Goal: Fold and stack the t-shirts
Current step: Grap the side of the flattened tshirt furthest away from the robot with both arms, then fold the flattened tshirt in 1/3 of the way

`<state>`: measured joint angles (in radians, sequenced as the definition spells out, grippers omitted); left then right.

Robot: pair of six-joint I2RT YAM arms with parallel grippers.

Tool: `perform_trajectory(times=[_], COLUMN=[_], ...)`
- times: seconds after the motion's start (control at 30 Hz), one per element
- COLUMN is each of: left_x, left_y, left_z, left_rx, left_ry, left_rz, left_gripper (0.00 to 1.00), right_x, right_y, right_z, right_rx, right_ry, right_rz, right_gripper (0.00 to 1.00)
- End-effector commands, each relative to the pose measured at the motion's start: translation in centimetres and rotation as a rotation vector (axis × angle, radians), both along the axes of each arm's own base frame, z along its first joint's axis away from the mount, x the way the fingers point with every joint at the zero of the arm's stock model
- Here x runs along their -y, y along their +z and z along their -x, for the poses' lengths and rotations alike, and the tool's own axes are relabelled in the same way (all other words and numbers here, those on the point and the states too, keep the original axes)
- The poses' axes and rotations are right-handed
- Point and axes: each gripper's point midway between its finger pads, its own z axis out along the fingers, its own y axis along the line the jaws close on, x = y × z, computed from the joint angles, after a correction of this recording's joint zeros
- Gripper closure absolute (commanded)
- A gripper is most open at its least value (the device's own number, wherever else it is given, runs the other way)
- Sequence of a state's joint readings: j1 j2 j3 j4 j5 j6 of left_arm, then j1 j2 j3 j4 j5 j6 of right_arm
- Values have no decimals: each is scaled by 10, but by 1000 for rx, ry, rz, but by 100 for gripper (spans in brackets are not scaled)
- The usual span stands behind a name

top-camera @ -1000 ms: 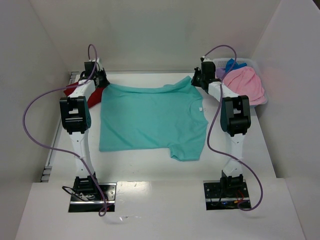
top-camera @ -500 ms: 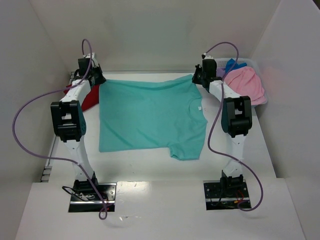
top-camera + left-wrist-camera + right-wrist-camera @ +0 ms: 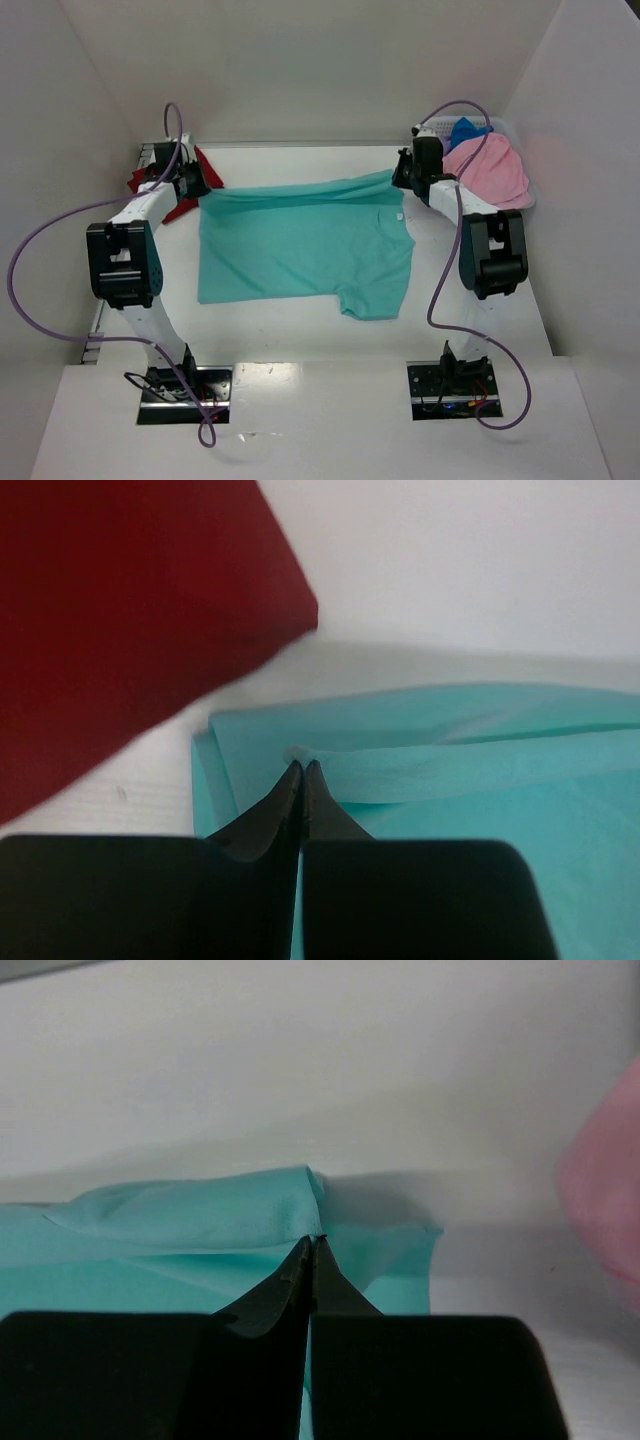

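Observation:
A teal t-shirt (image 3: 300,245) lies spread in the middle of the table, one sleeve at its near right corner. Its far edge is lifted and stretched between both grippers, forming a fold. My left gripper (image 3: 197,186) is shut on the far left corner; in the left wrist view the fingertips (image 3: 301,766) pinch the teal t-shirt (image 3: 480,780). My right gripper (image 3: 402,178) is shut on the far right corner, with the tips (image 3: 314,1240) closed on the teal t-shirt (image 3: 200,1210). A dark red t-shirt (image 3: 207,166) lies behind the left gripper, filling the upper left as the dark red t-shirt (image 3: 120,610).
A white basket (image 3: 497,124) stands at the far right corner, holding a pink t-shirt (image 3: 490,170) and a blue one (image 3: 465,130). The pink t-shirt (image 3: 610,1200) shows blurred at the right wrist view's edge. White walls close in the table at the back and both sides.
Both grippers have carried the teal t-shirt's far edge up and towards the near side, so it now folds over. The left arm's elbow swung outward to the left.

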<state>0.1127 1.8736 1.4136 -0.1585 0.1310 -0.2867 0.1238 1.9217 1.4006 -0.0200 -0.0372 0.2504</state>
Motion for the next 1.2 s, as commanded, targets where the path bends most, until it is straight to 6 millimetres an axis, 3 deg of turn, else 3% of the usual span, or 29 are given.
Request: perform_trajectory(times=[0.0,0.07,0.17,0.53,0.7,0.77,0.8,0.87,0.9,0.97,1.0,1.07,1.17], left_x=[2,5,9,21,23,21,21,21,19,18,20,23,34], left_y=[20,20,22,-10,-32,-29,-26,-26,-22,-16,-10,-4,7], left_z=[19,28,35,79,88,85,84,84,80,72,66,58,41], left_rx=[28,20,22,-111,-192,-183,-183,-183,-170,-153,-137,-115,-70], left_ry=[-23,-34,-50,-70,-81,-74,-74,-74,-68,-68,-80,-96,-146], left_rz=[-11,-1,11,62,75,67,67,67,58,56,64,75,128], left_gripper=[100,100,100,100,85,77,68,60,53,48,45,43,41], right_x=[6,5,5,4,3,4,4,4,5,5,5,5,3], right_y=[18,-1,-2,-21,-28,-30,-32,-30,-25,-19,-15,-5,14], right_z=[10,21,24,36,42,44,45,47,47,47,47,44,30], right_rx=[57,11,7,-44,-73,-84,-92,-95,-85,-72,-61,-39,2], right_ry=[-27,-25,-30,-27,-20,-20,-15,-15,-10,-10,-5,-5,0], right_rz=[-6,-14,-21,-27,-28,-26,-18,-17,-11,-12,-6,-9,-6], right_gripper=[100,100,100,100,100,98,90,83,75,63,50,36,4])
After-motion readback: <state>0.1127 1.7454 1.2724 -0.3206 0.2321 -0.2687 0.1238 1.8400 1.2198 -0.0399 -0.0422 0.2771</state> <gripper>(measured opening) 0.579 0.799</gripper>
